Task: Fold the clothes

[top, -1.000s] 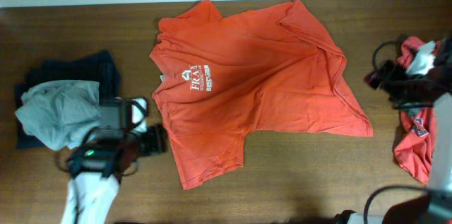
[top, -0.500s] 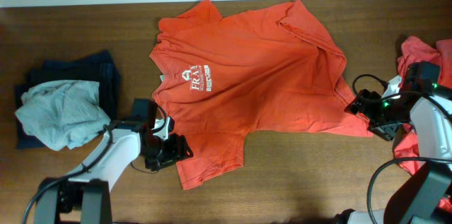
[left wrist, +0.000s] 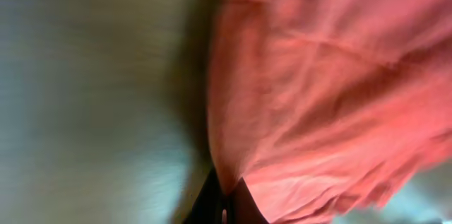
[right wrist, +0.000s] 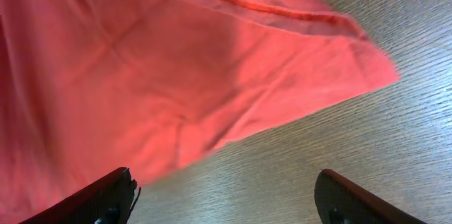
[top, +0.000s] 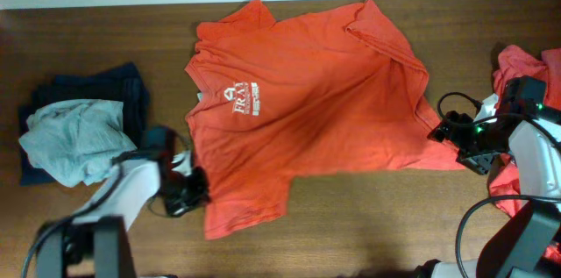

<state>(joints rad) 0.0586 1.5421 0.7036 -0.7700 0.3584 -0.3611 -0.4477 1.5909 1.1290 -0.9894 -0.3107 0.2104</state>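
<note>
An orange-red T-shirt [top: 307, 94] with white lettering [top: 250, 103] lies spread flat on the wooden table [top: 368, 225]. At its lower left sleeve edge, my left gripper [top: 188, 194] is shut on the fabric. The blurred left wrist view shows the cloth [left wrist: 325, 75] pinched between the dark fingertips at my left gripper [left wrist: 226, 206]. My right gripper [top: 449, 138] is open at the shirt's lower right corner [right wrist: 367, 68]. In the right wrist view only bare wood lies in the right gripper [right wrist: 226, 206], and the left finger [right wrist: 106, 199] sits at the cloth's edge.
A pale grey garment [top: 74, 142] lies on a navy one [top: 127, 85] at the left. More orange-red clothes [top: 517, 181] are heaped at the right edge under the right arm. Black cables [top: 456, 103] loop beside the right gripper.
My left gripper has shut on the sleeve edge and drawn it a little to the left. The right arm came in from the right pile and has since held still, open.
</note>
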